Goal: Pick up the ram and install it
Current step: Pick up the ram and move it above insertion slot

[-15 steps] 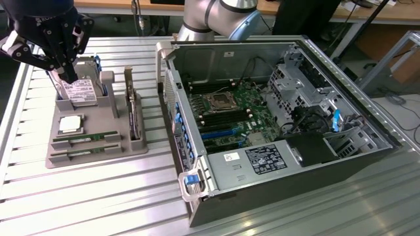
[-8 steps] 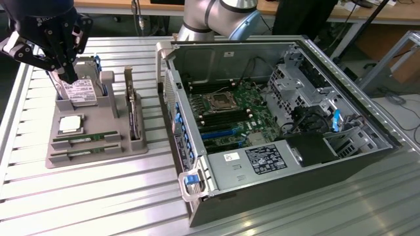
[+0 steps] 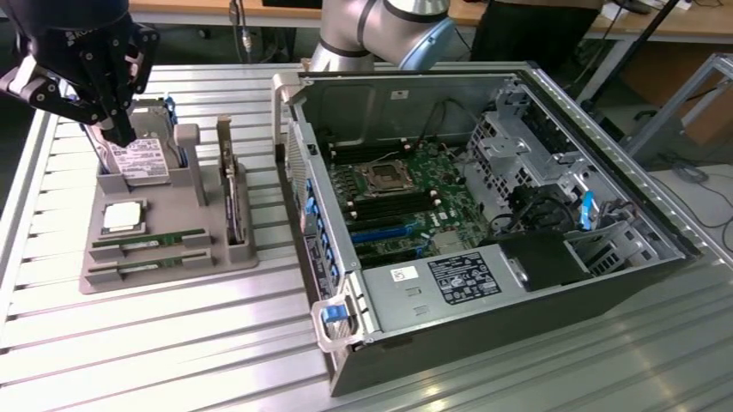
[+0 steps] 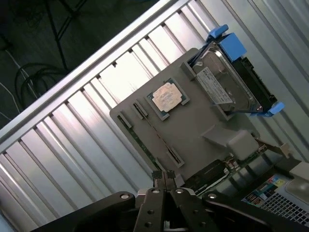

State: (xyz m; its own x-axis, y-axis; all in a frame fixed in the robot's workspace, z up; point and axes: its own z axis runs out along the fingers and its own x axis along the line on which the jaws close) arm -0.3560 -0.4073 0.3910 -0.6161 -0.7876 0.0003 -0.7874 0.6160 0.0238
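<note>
Two green ram sticks (image 3: 149,240) lie on edge in slots at the front of a grey holder tray (image 3: 195,257). In the wrist view the ram (image 4: 155,133) shows as a thin line between two clips. My gripper (image 3: 115,130) hangs well above the front of the tray, over the ram, at the exterior view's left. Its black fingers (image 4: 157,180) are pressed together with nothing between them. The gripper (image 4: 164,175) is apart from the ram.
The tray also holds a silver processor chip (image 3: 124,216), a hard drive with blue rails (image 3: 143,156) and an upright card (image 3: 235,202). An open computer case (image 3: 481,215) with its motherboard (image 3: 401,202) lies at the exterior view's right on a slatted metal table (image 3: 137,343).
</note>
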